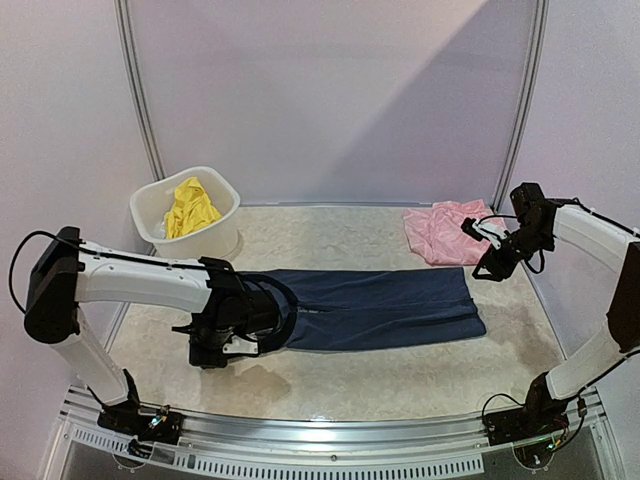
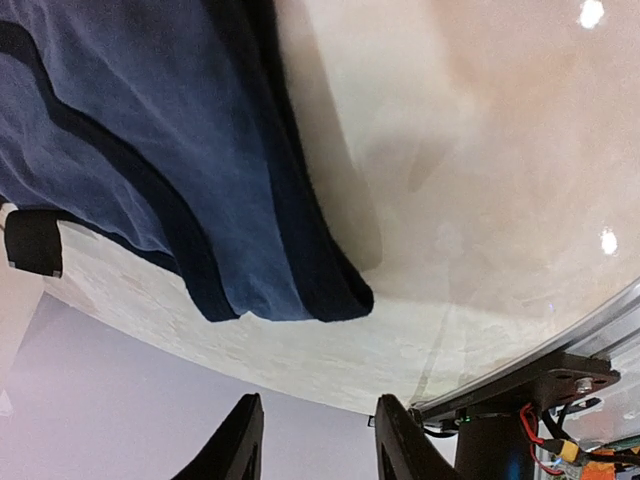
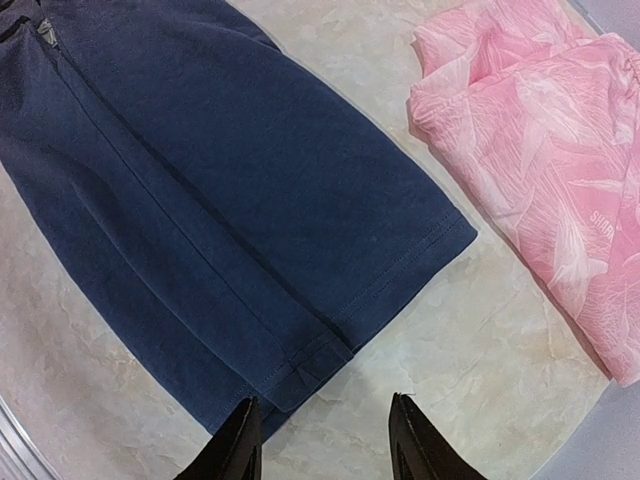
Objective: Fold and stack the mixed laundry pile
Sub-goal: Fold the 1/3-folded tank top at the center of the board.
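Holds left tool and right tool open, empty, near either end of navy top, flat on the surface for another fold; shows pink piece folded aside, yellow piece waiting in tub.

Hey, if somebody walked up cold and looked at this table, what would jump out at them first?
The long navy garment, laid as a strip across the middle of the table, draws the eye first. Next come the pink piece lying at the far right and the bright yellow piece sitting in the white tub at the far left.
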You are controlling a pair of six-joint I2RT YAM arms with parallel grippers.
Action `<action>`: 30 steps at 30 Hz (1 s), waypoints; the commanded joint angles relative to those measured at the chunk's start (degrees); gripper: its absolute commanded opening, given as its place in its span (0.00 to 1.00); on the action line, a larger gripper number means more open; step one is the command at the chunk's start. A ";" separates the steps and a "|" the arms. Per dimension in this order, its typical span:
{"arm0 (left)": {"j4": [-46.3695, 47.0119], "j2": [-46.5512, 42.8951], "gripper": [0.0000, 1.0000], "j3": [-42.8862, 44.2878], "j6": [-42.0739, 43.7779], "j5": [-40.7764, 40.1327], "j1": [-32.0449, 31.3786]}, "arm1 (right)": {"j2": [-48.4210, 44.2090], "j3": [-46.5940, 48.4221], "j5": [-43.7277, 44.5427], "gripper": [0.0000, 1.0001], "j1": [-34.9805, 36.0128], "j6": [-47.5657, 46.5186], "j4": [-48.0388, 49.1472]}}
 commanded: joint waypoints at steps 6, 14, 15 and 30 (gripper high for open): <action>3.06 4.80 0.37 -1.28 0.63 -1.01 -1.35 | 0.71 0.03 -2.22 0.44 -0.17 -1.14 -0.94; 4.56 11.57 0.33 -0.50 0.41 0.33 -2.32 | 0.47 0.15 -1.96 0.44 -0.19 -1.88 -1.35; 4.89 11.95 0.33 -0.76 0.44 0.38 -2.42 | 0.55 0.19 -1.89 0.44 -0.18 -1.97 -1.38; 3.87 15.76 0.00 1.65 -0.20 -5.66 -2.79 | 0.23 0.05 -1.67 0.44 -0.19 -2.01 -0.73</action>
